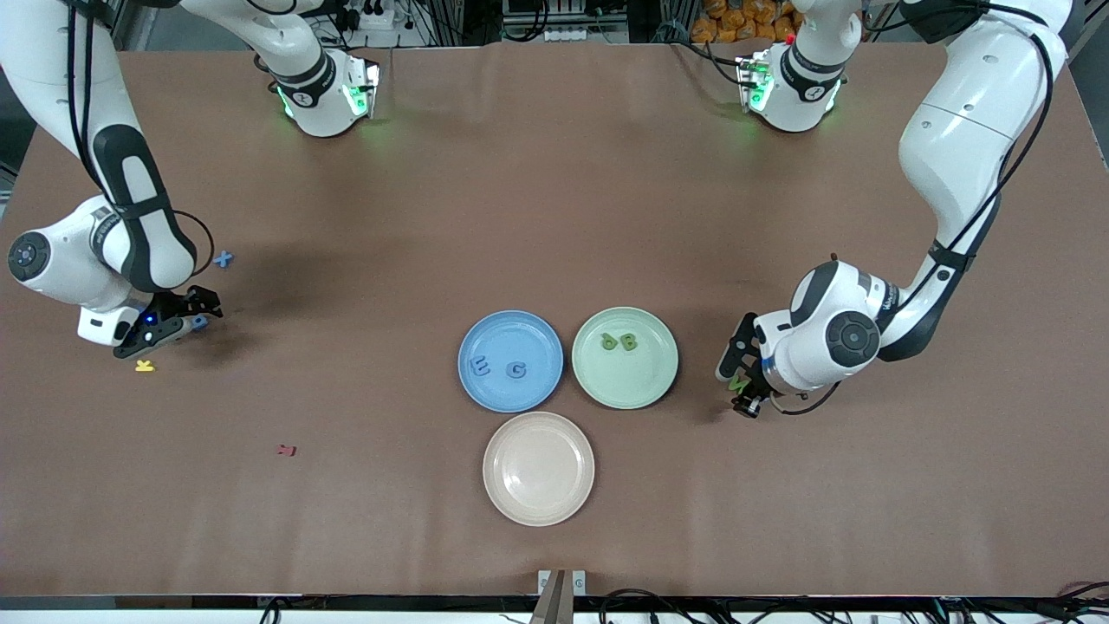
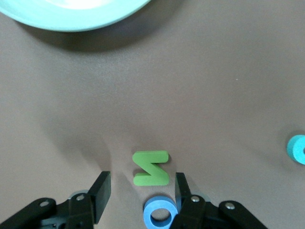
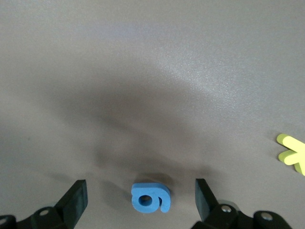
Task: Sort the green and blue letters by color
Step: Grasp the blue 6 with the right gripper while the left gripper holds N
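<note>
My left gripper (image 1: 735, 374) is open, low over the table beside the green plate (image 1: 624, 388). A green letter (image 2: 151, 168) lies between its fingers (image 2: 101, 191), and a blue ring-shaped letter (image 2: 160, 217) lies next to it, closer to the palm. My right gripper (image 1: 192, 317) is open, low at the right arm's end, with a blue letter (image 3: 150, 198) between its fingers (image 3: 76, 193). The blue plate (image 1: 472, 334) holds two blue letters (image 1: 479, 367) (image 1: 516, 370). The green plate holds two green letters (image 1: 610, 342) (image 1: 628, 342). A blue X (image 1: 223, 258) lies farther from the camera than the right gripper.
An empty white plate (image 1: 538, 468) sits nearer the camera than the other two plates. A yellow letter (image 1: 145, 366) lies by the right gripper, and it shows in the right wrist view (image 3: 291, 153). A dark red letter (image 1: 287, 450) lies nearer the camera. A teal piece (image 2: 298, 149) lies near the left gripper.
</note>
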`<state>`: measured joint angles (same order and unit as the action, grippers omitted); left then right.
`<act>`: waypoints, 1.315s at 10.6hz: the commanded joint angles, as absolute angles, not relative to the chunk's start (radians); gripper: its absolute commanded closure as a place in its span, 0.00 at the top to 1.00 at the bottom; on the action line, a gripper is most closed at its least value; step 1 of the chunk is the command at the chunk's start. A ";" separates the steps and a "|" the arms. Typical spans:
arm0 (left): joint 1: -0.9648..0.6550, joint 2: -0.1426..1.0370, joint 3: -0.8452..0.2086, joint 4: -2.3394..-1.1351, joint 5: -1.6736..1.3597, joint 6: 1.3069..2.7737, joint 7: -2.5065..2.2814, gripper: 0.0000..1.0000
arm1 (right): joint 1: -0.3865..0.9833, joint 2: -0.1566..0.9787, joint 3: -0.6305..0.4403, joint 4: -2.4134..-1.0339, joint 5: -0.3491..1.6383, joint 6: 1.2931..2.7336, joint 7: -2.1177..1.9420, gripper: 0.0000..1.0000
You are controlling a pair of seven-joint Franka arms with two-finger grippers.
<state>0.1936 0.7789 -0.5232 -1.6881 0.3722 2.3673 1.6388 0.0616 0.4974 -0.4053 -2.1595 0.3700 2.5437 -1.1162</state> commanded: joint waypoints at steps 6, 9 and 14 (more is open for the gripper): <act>0.167 0.775 -0.543 -1.694 0.393 2.344 1.658 0.63 | 0.048 0.472 -0.405 -2.200 0.385 2.599 -1.144 1.00; 0.167 0.776 -0.541 -1.694 0.394 2.344 1.664 0.63 | 0.043 0.494 -0.403 -2.200 0.387 2.628 -1.140 1.00; 0.179 0.788 -0.537 -1.694 0.396 2.353 1.672 0.64 | 0.038 0.499 -0.403 -2.200 0.387 2.634 -1.132 1.00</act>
